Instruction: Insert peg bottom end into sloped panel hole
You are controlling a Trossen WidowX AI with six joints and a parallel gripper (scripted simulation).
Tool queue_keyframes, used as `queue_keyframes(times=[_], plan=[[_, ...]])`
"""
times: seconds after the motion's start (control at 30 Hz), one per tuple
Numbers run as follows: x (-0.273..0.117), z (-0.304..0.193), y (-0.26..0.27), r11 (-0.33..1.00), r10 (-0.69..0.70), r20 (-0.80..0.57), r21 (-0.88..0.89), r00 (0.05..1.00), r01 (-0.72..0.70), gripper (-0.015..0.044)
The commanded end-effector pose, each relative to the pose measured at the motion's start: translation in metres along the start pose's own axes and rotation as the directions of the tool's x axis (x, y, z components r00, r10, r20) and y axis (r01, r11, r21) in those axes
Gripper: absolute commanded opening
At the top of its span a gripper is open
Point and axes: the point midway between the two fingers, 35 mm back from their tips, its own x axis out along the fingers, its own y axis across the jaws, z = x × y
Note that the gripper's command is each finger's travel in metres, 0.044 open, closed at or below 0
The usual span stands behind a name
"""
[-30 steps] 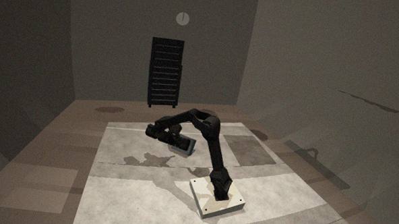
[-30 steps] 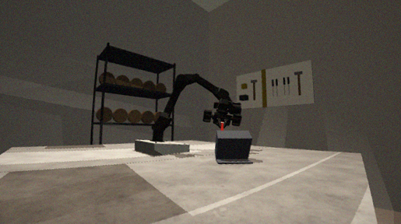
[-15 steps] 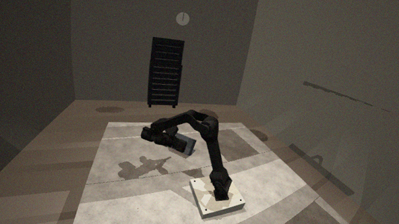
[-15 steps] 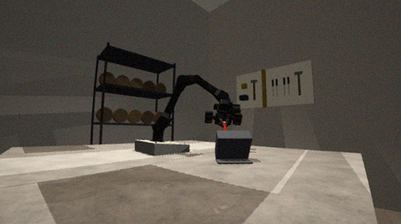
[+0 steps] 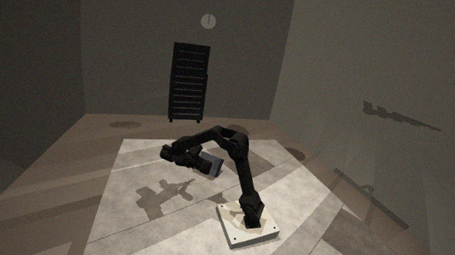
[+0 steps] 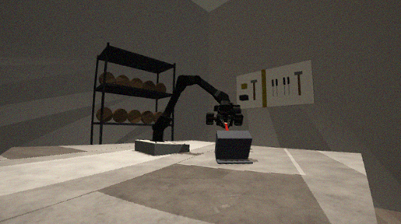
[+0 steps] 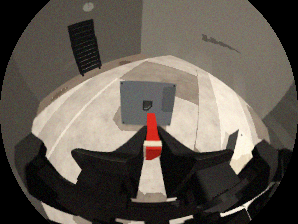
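red peg [image 6: 227, 127] [image 7: 152, 135]: one, lifted, clamped in gripper [image 6: 226, 125] [image 7: 152, 128]. sloped panel [image 5: 215, 166] [image 6: 232, 146] [image 7: 135, 95]: one, hole [image 7: 147, 105] unfilled. outstanding: alignment, insertion, release, withdrawal.

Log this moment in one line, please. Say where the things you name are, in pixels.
end effector [image 6: 226, 123] [image 7: 152, 128]: shut on red peg [image 6: 227, 127] [image 7: 151, 129] | panel hole [image 7: 147, 105]: peg not inserted | peg-to-hole shape match: unclear
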Motion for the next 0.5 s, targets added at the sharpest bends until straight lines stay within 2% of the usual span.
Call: queue_keyframes(times=[0.0, 0.47], plan=[[0.006, -0.001, 0.000, 1.000, 0.002, 0.007, -0.005, 1.000, -0.002, 0.0000], [0.024, -0.002, 0.003, 1.000, 0.017, 0.020, 0.003, 1.000, -0.017, 0.0000]])
